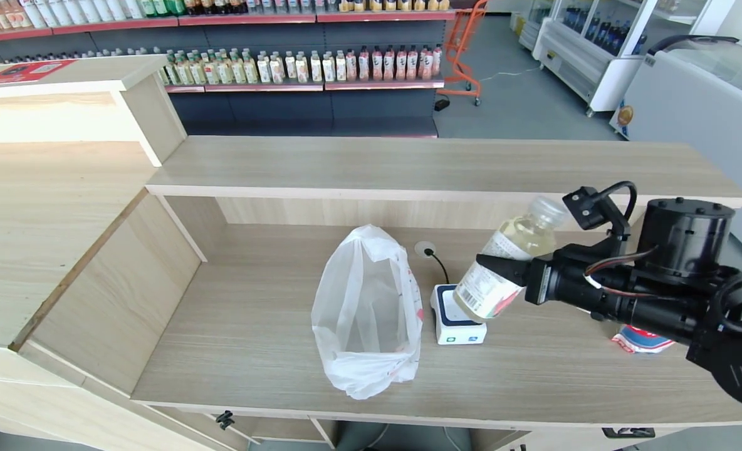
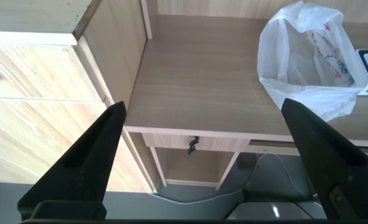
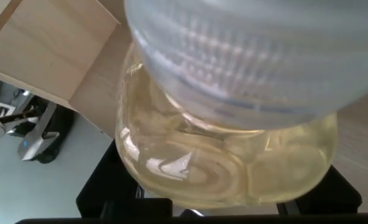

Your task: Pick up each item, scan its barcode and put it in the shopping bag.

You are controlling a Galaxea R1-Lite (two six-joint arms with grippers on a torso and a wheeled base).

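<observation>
My right gripper (image 1: pixel 514 268) is shut on a clear bottle (image 1: pixel 507 264) of pale yellow liquid with a white label, held tilted with its cap up and away. The bottle's bottom hangs just above the white scanner (image 1: pixel 455 319) on the counter. Up close, the bottle (image 3: pixel 234 118) shows its ribbed cap and yellowish body in the right wrist view. A white plastic shopping bag (image 1: pixel 369 313) stands open left of the scanner; the same bag (image 2: pixel 311 59) appears in the left wrist view. My left gripper (image 2: pixel 202 155) is open, held off the counter's front left corner with nothing between its fingers.
A red, white and blue packet (image 1: pixel 642 341) lies on the counter under my right arm. The scanner's black cable (image 1: pixel 437 263) runs to a hole in the counter. A raised wooden ledge (image 1: pixel 433 166) borders the back, a side wall (image 1: pixel 114 288) the left.
</observation>
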